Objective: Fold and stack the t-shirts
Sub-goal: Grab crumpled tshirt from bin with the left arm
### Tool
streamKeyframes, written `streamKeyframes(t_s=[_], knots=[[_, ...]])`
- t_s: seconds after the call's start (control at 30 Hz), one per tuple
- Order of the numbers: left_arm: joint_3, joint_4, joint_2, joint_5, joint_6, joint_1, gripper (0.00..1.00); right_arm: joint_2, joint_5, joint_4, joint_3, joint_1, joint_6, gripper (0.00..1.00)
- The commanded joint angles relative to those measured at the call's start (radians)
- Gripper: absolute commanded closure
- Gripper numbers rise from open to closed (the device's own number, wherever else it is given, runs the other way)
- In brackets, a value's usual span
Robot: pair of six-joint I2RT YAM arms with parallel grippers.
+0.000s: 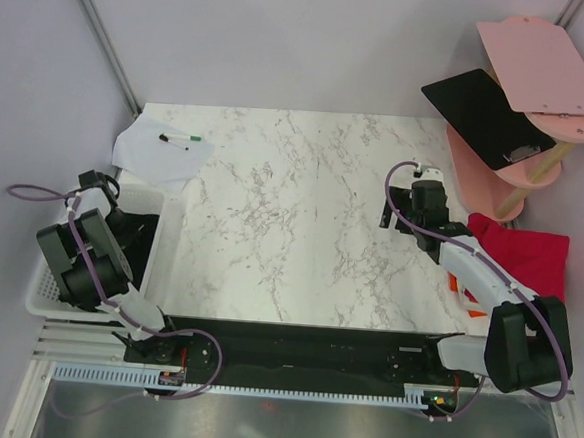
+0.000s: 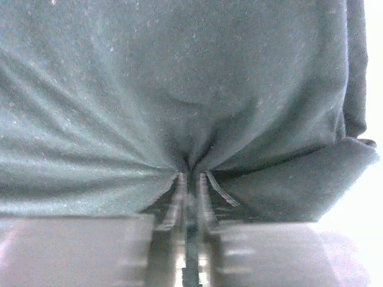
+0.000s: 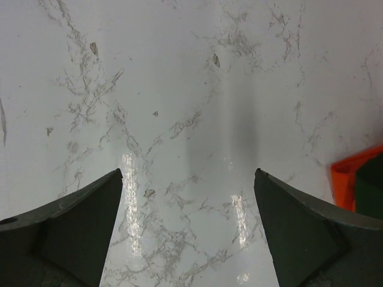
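A: Status, left to right?

B: Far left: left gripper (image 2: 190,174) down inside white plastic basket (image 1: 38,297). Fingers together, clamped on plain black soft-cloth t-shirt (image 2: 179,78). Puckers radiating from the nip, so a real pinch, not a brush.

A: Why there?

B: Reads as step one: pulling the unfolded shirt out for folding. Shirt bunched in the basket, none of it on the table yet.

A: Past the basket?

B: White paper sheet (image 1: 161,158) with marker pen (image 1: 180,138) at back-left corner. Not task items, probably parked out of the way. Then white marble-pattern tabletop (image 1: 271,238), likely kept free as the folding area.

A: Right arm?

B: Right gripper (image 3: 188,176) hovering over bare marble, fingers wide apart, holding nothing. Looks like waiting to take a second corner once the cloth arrives.

A: Stack?

B: Right edge: crimson red folded cloth shirt (image 1: 530,256), orange folded shirt (image 3: 350,176) just beside, dark green shirt sliver (image 3: 371,191) against the orange in the wrist view. Exact layering: cannot tell. Presumably the destination pile.

A: Back right?

B: Flat black rigid board (image 1: 480,112) resting on pink tiered stand (image 1: 496,173), well apart from both arms.

A: Risk?

B: Single-point pinch, so likely to come out as a hanging bundle. Needs spreading flat before any fold.
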Motion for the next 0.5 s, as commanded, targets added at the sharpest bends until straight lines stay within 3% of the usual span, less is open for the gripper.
streamKeyframes(t_s=[0.0,0.2,0.47], knots=[[0.034,-0.012,0.03,-0.022,0.008,0.002,0.98,0.01,-0.038,0.042,-0.017,0.001,0.01,0.02],[0.026,-0.015,-0.137,-0.07,0.016,0.0,0.98,-0.006,-0.049,0.045,-0.034,0.002,0.009,0.02],[0.069,-0.043,-0.577,-0.021,0.007,-0.01,0.98,0.019,-0.081,0.054,-0.032,0.001,0.016,0.02]])
